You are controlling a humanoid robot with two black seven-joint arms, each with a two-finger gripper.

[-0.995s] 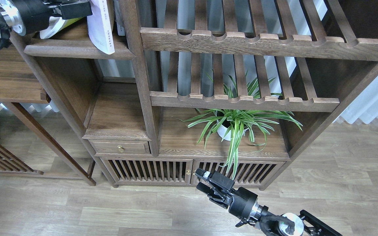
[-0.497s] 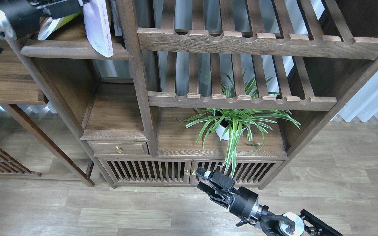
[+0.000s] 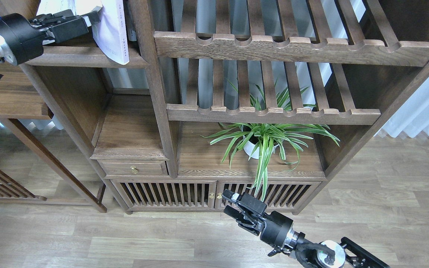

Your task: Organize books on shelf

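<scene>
The white book (image 3: 111,31) is stood leaning on the shelf (image 3: 84,59), its corner past the edge. The left hand (image 3: 88,20) is pressed against it; whether clamped cannot be told. The right hand (image 3: 233,204) hangs apart, idle. A hard push could tip the book off.

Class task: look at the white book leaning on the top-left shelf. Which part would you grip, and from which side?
Grip the white book by its free left edge, coming from the left, where the left gripper already is. Other books stand between it and the post on its right, and block that side.
</scene>
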